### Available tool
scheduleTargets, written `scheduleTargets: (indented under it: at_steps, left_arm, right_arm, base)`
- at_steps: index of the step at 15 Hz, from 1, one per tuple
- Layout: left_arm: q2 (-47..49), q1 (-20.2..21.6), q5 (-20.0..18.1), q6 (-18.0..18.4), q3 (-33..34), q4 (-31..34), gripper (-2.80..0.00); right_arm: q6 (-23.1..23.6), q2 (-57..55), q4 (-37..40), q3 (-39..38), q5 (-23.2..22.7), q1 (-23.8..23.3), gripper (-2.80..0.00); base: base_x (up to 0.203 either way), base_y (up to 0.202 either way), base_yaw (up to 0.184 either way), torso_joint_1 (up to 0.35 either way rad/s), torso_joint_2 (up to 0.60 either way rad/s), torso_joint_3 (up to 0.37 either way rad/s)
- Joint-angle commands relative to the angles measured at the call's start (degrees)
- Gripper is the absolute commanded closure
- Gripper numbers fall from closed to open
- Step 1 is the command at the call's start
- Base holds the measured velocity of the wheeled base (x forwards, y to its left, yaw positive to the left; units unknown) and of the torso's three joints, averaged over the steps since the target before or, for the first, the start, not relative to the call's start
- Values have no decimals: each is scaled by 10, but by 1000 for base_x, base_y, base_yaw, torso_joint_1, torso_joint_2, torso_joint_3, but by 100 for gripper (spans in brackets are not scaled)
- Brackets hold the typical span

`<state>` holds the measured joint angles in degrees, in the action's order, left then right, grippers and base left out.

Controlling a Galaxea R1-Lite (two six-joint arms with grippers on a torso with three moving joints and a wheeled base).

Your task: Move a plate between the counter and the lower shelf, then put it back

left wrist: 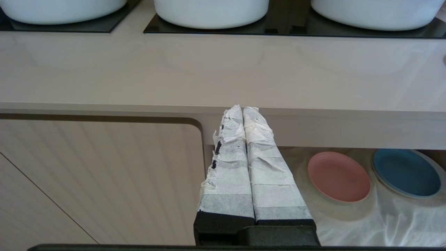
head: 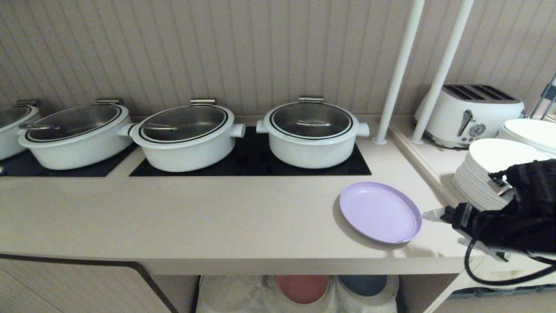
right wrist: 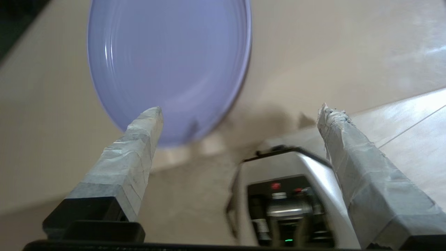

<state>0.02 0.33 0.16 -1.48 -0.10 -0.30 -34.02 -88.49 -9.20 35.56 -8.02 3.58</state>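
Note:
The pale lilac plate (head: pixel 380 212) lies flat on the beige counter (head: pixel 195 217), near its front edge and right of the middle. My right gripper (head: pixel 436 215) hovers just off the plate's right rim, clear of it. In the right wrist view that gripper (right wrist: pixel 241 109) is open, its taped fingers (right wrist: pixel 132 153) far apart and empty, with the plate (right wrist: pixel 167 66) beyond their tips. The lower shelf (head: pixel 234 295), lined with white cloth, shows under the counter. My left gripper (left wrist: pixel 243 109) is shut and empty, parked below the counter's front edge, beside the shelf opening (left wrist: pixel 383 223).
A salmon-pink plate (head: pixel 302 288) and a dark blue plate (head: pixel 362 283) sit on the shelf cloth. Four white pots (head: pixel 310 134) stand on black hob panels behind. White dinner plates (head: pixel 486 174), a toaster (head: pixel 471 113) and two white poles (head: pixel 397 74) crowd the right.

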Motion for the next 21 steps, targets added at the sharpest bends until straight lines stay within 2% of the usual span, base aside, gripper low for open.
scheduleTargets:
  at_steps: [1, 3, 7, 8, 16, 18, 19, 21]
  left_arm:
    - [1, 0, 0, 0, 0, 0, 0]
    - [1, 0, 0, 0, 0, 0, 0]
    - [1, 0, 0, 0, 0, 0, 0]
    - [1, 0, 0, 0, 0, 0, 0]
    - [1, 0, 0, 0, 0, 0, 0]
    - [1, 0, 0, 0, 0, 0, 0]
    - [1, 0, 0, 0, 0, 0, 0]
    - [1, 0, 0, 0, 0, 0, 0]
  right_arm:
    - [74, 64, 0, -34, -1, 0, -280]
    - [110, 84, 0, -45, 1, 0, -280]
    - [133, 88, -10, -40, 16, -1, -280]
    - [143, 88, -15, -41, 17, -1, 0]
    - [156, 147, -28, -62, 27, -1, 0]
    - [158, 166, -83, -93, 30, -3, 0]
    - [159, 171, -126, -114, 51, -4, 0]
    - [166, 173, -187, -136, 125, -3, 0]
  base:
    - [0, 0, 0, 0, 0, 0]
    - [0, 0, 0, 0, 0, 0]
    - [0, 0, 0, 0, 0, 0]
    - [0, 0, 0, 0, 0, 0]
    - [0, 0, 0, 0, 0, 0]
    - [0, 0, 0, 0, 0, 0]
    - [0, 0, 0, 0, 0, 0]
    - [0, 0, 0, 0, 0, 0]
